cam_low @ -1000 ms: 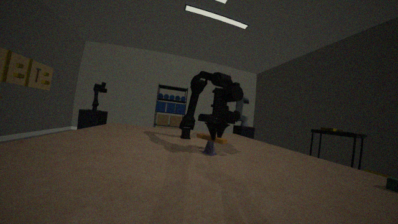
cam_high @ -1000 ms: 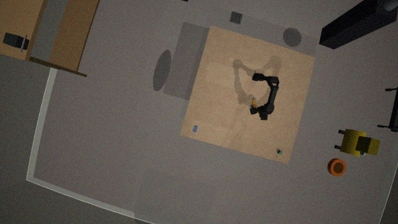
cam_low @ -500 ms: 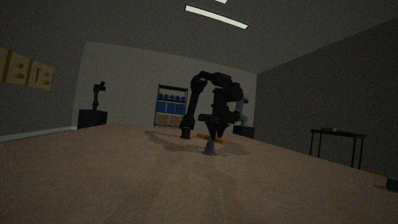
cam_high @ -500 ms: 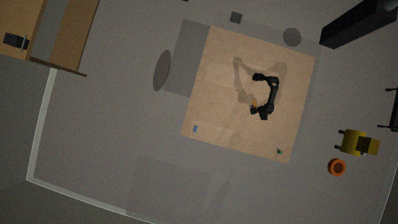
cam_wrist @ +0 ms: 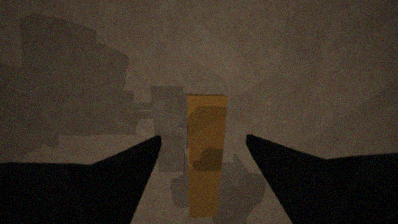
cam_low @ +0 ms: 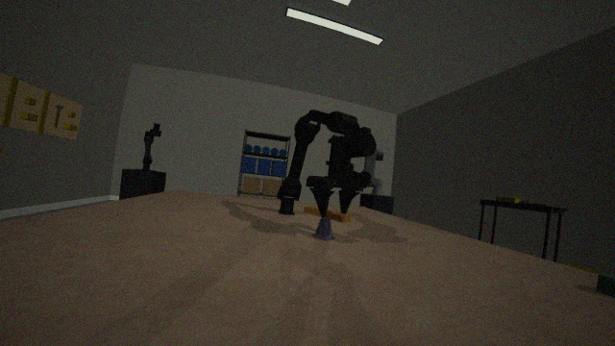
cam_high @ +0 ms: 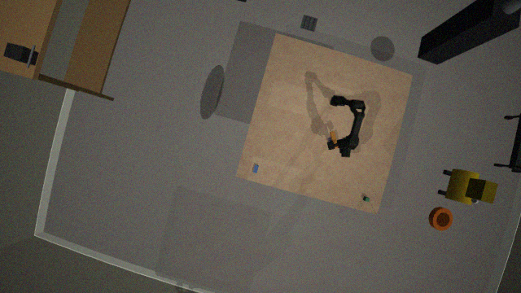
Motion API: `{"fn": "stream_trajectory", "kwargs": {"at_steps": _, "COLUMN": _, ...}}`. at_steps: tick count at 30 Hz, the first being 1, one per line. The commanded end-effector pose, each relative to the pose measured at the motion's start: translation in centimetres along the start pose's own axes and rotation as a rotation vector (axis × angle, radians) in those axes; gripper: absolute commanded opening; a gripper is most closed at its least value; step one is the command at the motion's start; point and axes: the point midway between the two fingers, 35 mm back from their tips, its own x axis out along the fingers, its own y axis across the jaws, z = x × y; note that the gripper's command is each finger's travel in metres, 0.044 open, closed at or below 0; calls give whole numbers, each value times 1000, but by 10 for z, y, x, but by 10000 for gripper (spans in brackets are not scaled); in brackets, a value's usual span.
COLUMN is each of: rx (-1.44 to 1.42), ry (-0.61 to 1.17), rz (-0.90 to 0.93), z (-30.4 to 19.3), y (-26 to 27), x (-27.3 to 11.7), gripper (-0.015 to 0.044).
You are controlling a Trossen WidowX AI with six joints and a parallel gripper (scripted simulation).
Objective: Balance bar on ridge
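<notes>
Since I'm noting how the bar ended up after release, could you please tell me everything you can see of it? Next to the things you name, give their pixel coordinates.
The orange bar [cam_high: 334,137] [cam_low: 312,210] [cam_wrist: 206,135] is a plain, straight, flat-faced block with squared ends and no visible separate parts; its material is unclear. Dark shadows cross its upper face. It lies lengthwise between the open jaws, with a gap to each side, so neither grips it. In the exterior view it sits low behind the purple ridge [cam_low: 324,230]; whether it touches ridge or table cannot be told.
</notes>
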Motion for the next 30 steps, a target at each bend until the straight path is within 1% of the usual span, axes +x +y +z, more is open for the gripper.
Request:
{"fn": "stream_trajectory", "kwargs": {"at_steps": 1, "rx": 0, "ry": -7, "rz": -3, "z": 3, "y": -1, "x": -15, "gripper": 440}}
{"fn": "stream_trajectory", "kwargs": {"at_steps": 7, "rx": 0, "ry": -22, "rz": -8, "z": 2, "y": -1, "x": -83, "gripper": 440}}
{"fn": "stream_trajectory", "kwargs": {"at_steps": 9, "rx": 0, "ry": -25, "rz": -9, "z": 0, "y": 0, "x": -97, "gripper": 440}}
{"fn": "stream_trajectory", "kwargs": {"at_steps": 30, "rx": 0, "ry": -26, "rz": -9, "z": 0, "y": 0, "x": -99, "gripper": 440}}
